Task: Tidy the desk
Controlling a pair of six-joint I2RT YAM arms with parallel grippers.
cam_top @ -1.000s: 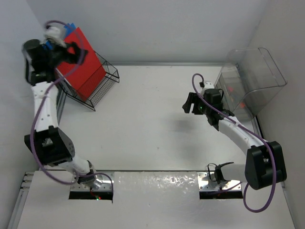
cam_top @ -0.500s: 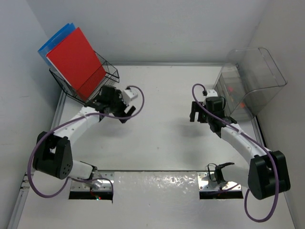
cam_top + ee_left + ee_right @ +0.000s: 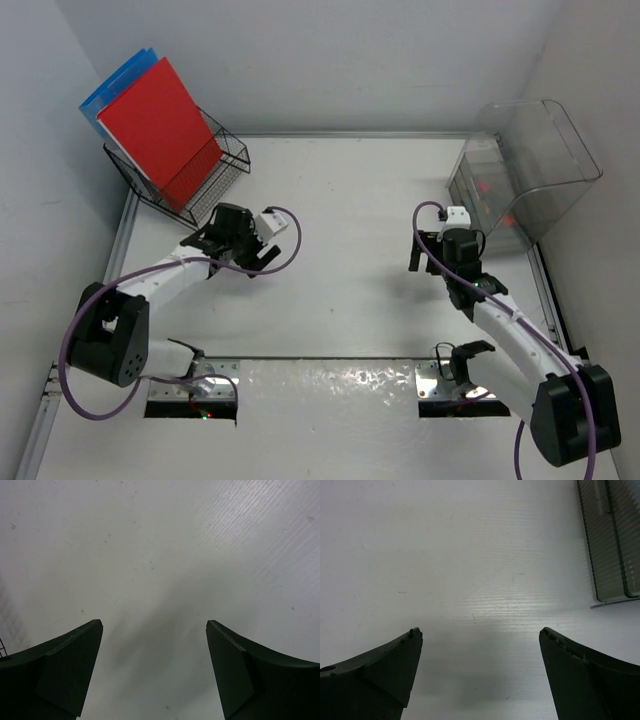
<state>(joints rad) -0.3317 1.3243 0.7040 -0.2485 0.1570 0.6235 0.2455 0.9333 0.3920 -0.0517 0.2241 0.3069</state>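
Note:
The desk (image 3: 340,200) is a large white tabletop with grey edge rails. My left gripper (image 3: 238,245) hovers low over its left-middle part, just in front of the wire basket; it is open and empty. In the left wrist view the left gripper (image 3: 155,625) shows only bare white surface (image 3: 160,545) between its dark fingers (image 3: 65,670). My right gripper (image 3: 437,255) is open and empty over the right-middle part, left of the clear bin. In the right wrist view the right gripper (image 3: 480,635) is over bare desk (image 3: 470,555).
A black wire basket (image 3: 215,165) at the back left holds an upright red folder (image 3: 160,125) with a blue one (image 3: 115,80) behind it. A clear plastic bin (image 3: 525,165) with small red items inside stands at the right edge; its base shows in the right wrist view (image 3: 610,540).
My left arm came down from the folders in the basket and now sits low over the desk, empty. My right arm drew back toward the near edge, away from the clear bin.

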